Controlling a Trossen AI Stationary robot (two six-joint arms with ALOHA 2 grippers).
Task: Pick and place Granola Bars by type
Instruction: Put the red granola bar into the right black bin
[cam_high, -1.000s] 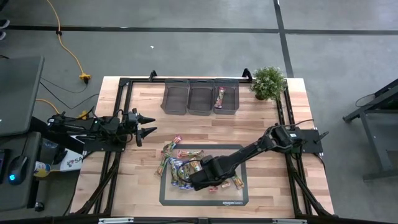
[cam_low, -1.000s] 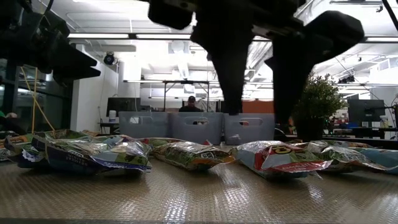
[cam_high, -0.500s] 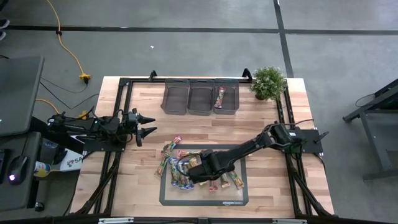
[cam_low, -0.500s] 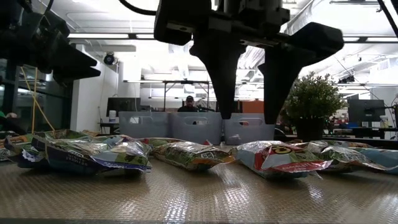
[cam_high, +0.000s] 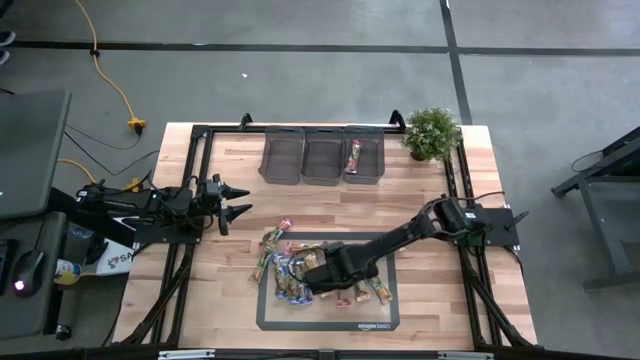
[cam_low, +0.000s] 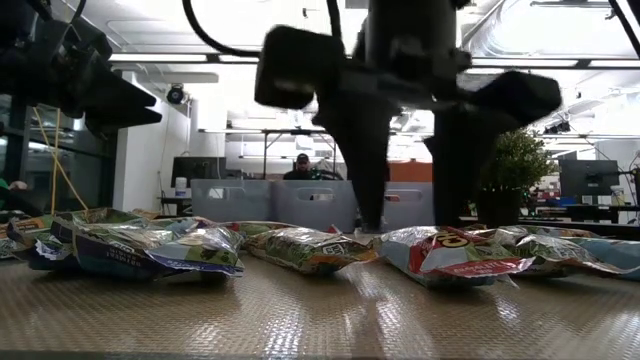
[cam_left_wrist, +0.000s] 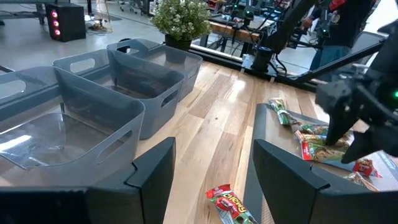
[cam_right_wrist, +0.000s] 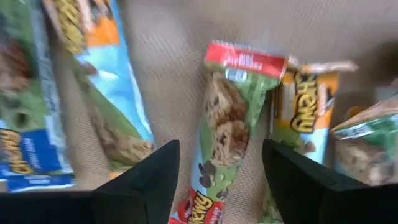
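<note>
Not much is sorted yet: of the 3 grey bins along the table's far edge, only the one nearest the plant holds a bar. The other granola bars lie spread over the dark mat and its left edge near the front edge. The right gripper hangs low over them, fingers spread wide and empty, straddling a green-and-red bar. The left gripper waits at the left edge, open, holding nothing.
</note>
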